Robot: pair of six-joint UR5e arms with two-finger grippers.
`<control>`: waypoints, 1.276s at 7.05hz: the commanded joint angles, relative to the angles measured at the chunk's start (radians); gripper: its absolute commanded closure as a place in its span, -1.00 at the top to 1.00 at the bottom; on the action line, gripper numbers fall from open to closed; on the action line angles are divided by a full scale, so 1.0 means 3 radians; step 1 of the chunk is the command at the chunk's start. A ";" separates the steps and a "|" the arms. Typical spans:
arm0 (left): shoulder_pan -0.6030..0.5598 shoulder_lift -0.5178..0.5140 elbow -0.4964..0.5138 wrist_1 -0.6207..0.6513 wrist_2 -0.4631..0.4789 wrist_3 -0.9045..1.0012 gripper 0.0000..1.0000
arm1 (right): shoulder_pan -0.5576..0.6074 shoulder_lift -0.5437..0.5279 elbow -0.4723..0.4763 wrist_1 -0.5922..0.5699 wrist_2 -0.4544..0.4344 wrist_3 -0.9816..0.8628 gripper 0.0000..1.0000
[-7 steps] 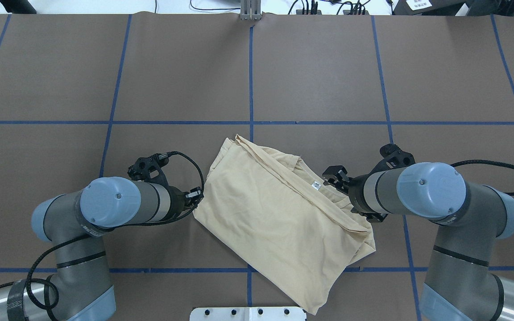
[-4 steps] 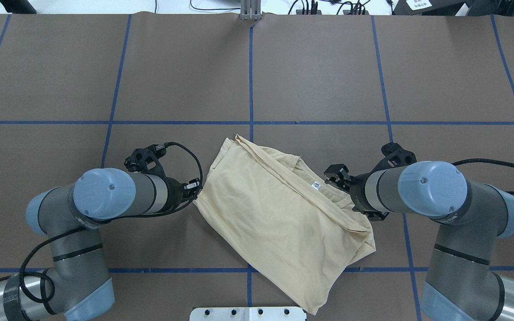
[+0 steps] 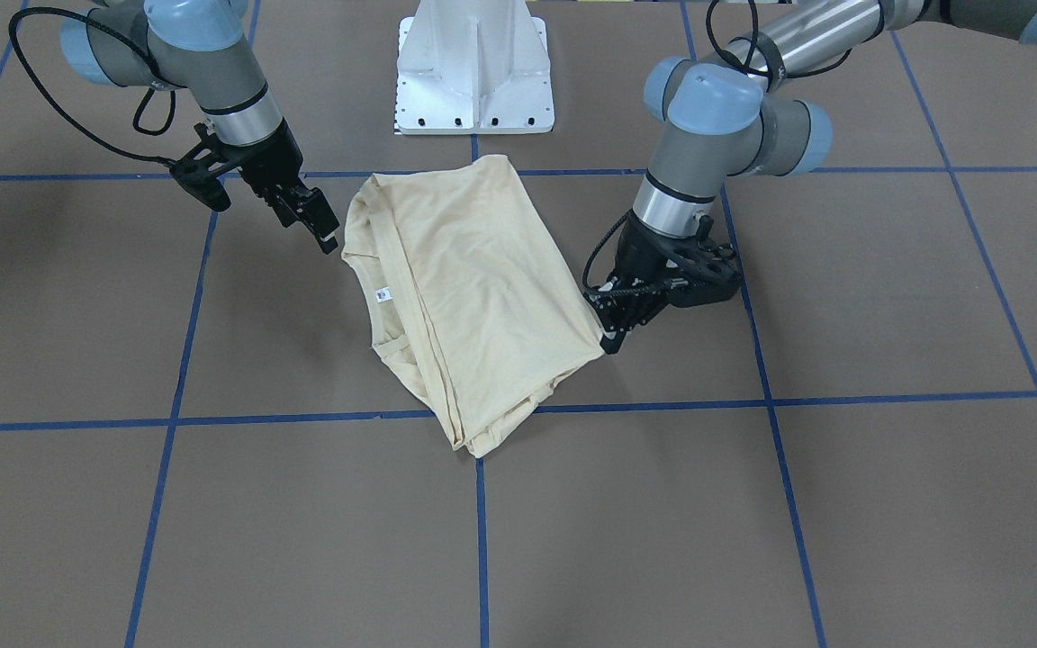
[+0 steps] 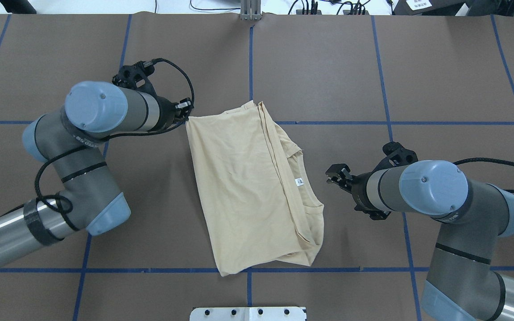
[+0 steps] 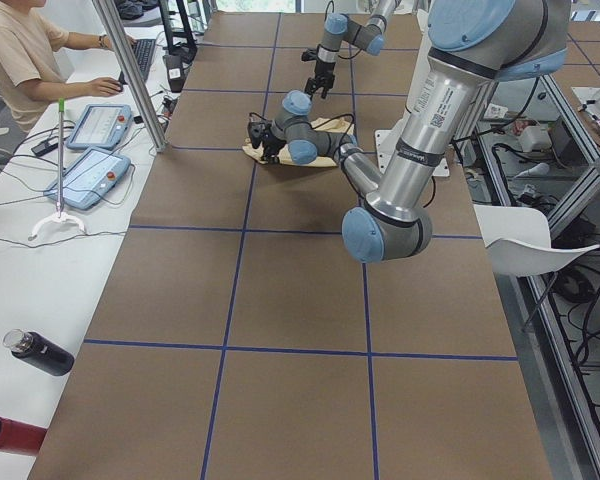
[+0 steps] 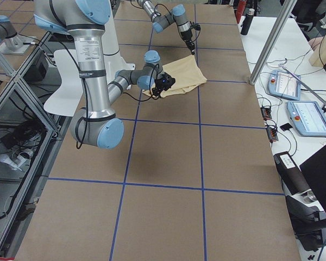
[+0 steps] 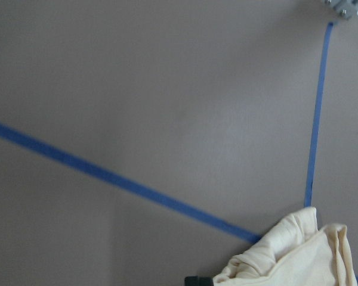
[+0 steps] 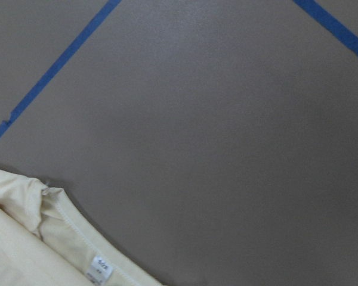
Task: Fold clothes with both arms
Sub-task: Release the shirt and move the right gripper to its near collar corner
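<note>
Left end effector (image 4: pixel 185 115) tips mostly hidden behind its wrist, clamped on T-shirt (image 4: pixel 243 187) upper-left corner. Right end effector (image 4: pixel 333 174) apart. Shirt's long axis runs top-to-bottom overhead.

One T-shirt (image 4: pixel 248 187), two robot arms (image 4: pixel 92 111) (image 4: pixel 431 189), two claws (image 4: pixel 187 117) (image 4: pixel 332 173), one white pedestal (image 3: pixel 473 63), one person (image 5: pixel 20 60).

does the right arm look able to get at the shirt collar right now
Probably yes: the right hand hangs open beside the collar of the shirt, with only brown table between them.
</note>
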 commanded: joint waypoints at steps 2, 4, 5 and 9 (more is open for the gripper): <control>-0.0206 -0.0268 0.0613 -0.0552 -0.0014 0.0107 0.26 | -0.0017 0.0038 0.0035 0.0004 -0.0015 0.0048 1.00; -0.0292 -0.0090 0.0120 -0.0481 -0.0472 0.0081 0.45 | -0.0210 0.0384 -0.0086 -0.0011 -0.0086 0.0053 1.00; -0.0298 0.0114 -0.0278 -0.0242 -0.0535 0.0086 0.45 | -0.0449 0.0473 -0.0112 -0.0031 -0.0410 0.0079 1.00; -0.0283 0.0090 -0.0344 -0.0020 -0.0536 0.0076 0.45 | -0.0866 0.0580 -0.0363 -0.0026 -0.0950 0.0534 0.97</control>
